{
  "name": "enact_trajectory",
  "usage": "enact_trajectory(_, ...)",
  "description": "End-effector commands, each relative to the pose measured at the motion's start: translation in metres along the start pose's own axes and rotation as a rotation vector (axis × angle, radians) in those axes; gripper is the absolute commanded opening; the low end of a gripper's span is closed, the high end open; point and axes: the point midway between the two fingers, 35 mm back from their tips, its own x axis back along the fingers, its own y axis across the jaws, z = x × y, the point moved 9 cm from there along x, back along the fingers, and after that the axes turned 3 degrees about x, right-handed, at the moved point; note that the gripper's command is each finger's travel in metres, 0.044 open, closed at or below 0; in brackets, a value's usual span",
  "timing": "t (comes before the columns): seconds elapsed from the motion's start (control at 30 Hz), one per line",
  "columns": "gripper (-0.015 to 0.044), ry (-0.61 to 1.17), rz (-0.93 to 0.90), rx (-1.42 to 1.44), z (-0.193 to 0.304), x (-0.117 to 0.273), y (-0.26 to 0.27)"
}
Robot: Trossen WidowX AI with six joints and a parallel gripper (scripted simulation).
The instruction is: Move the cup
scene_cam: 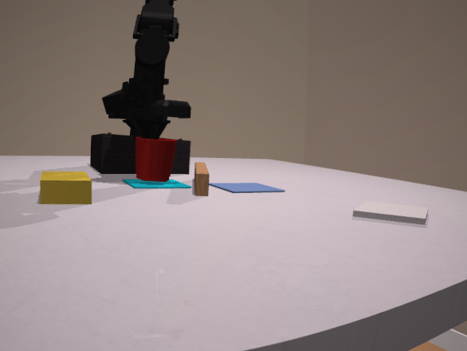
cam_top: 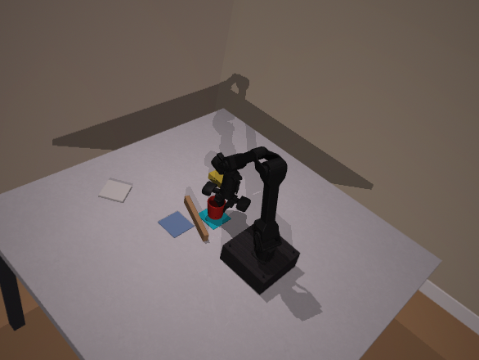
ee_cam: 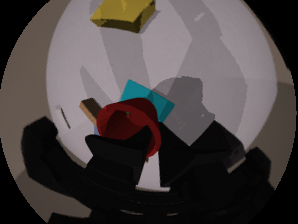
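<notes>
The red cup (cam_top: 215, 210) (scene_cam: 155, 159) (ee_cam: 132, 106) is at the teal pad (cam_top: 213, 226) (scene_cam: 181, 186) (ee_cam: 131, 89), tilted slightly. Its base is on the pad or just above it; I cannot tell which. My gripper (cam_top: 220, 200) (scene_cam: 153, 137) (ee_cam: 155, 123) is shut on the cup's wall at the rim, on the side toward the arm's base. A small greenish speck shows inside the cup in the wrist view; the rest of the contents is hidden in shadow. The blue pad (cam_top: 176, 223) (scene_cam: 251, 187) lies bare beyond the wooden bar.
The wooden bar (cam_top: 196, 218) (scene_cam: 202, 179) (ee_cam: 89, 110) stands between the two pads, close beside the cup. A yellow block (cam_top: 215, 177) (scene_cam: 65, 192) (ee_cam: 125, 15) is behind the cup in the top view. A pale flat tile (cam_top: 115, 191) (scene_cam: 390, 211) lies farther off, past the blue pad.
</notes>
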Motion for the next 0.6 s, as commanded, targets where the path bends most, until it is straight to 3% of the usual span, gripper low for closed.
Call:
enact_trajectory(0.0,0.0079,0.000,0.000,0.000,0.000,0.000,0.000)
enact_trajectory(0.07,0.0128,0.000,0.000,0.000,0.000,0.000,0.000)
enact_trajectory(0.57,0.0128,0.000,0.001,0.000,-0.001,0.010,0.001)
